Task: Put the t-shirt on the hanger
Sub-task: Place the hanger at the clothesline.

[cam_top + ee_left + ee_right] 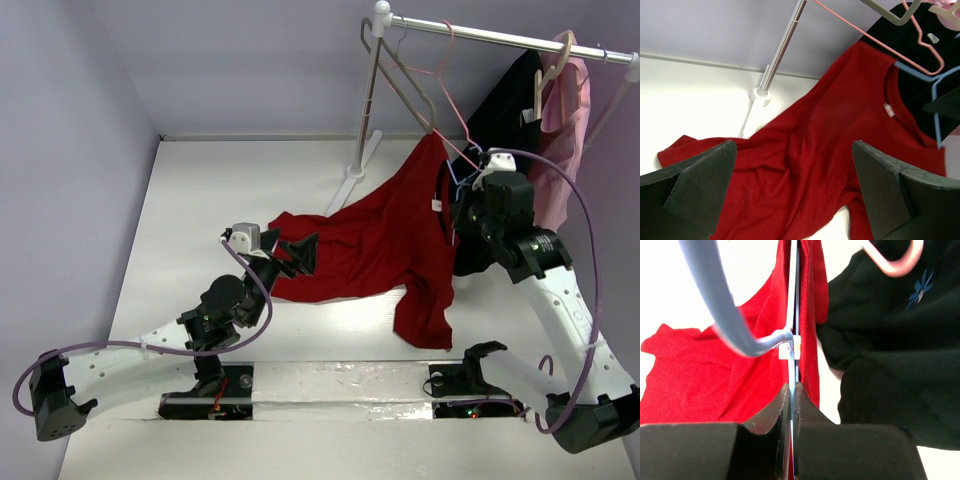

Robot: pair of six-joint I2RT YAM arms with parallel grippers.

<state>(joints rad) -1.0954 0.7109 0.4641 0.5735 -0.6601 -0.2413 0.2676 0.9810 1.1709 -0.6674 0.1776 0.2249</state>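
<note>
The red t-shirt (pixel 380 240) lies spread on the white table, with its collar end lifted up to the right. The light-blue wire hanger (pixel 455 176) is inside the collar, next to the white neck label (pixel 437 205). My right gripper (pixel 467 198) is shut on the hanger's thin wire (pixel 793 340), with red cloth (pixel 715 375) on both sides; in the right wrist view the gripper (pixel 794 390) pinches the wire. My left gripper (pixel 298 252) is open and empty above the shirt's left part. In the left wrist view (pixel 795 185) the shirt (pixel 830 135) fills the gap and the hanger (pixel 938 107) shows at right.
A white clothes rack (pixel 500 35) stands at the back right, its post base (pixel 355 170) on the table. On it hang a pink wire hanger (pixel 440 70), a grey hanger (pixel 395 70), a black garment (pixel 510 110) and a pink garment (pixel 565 120), close to my right arm.
</note>
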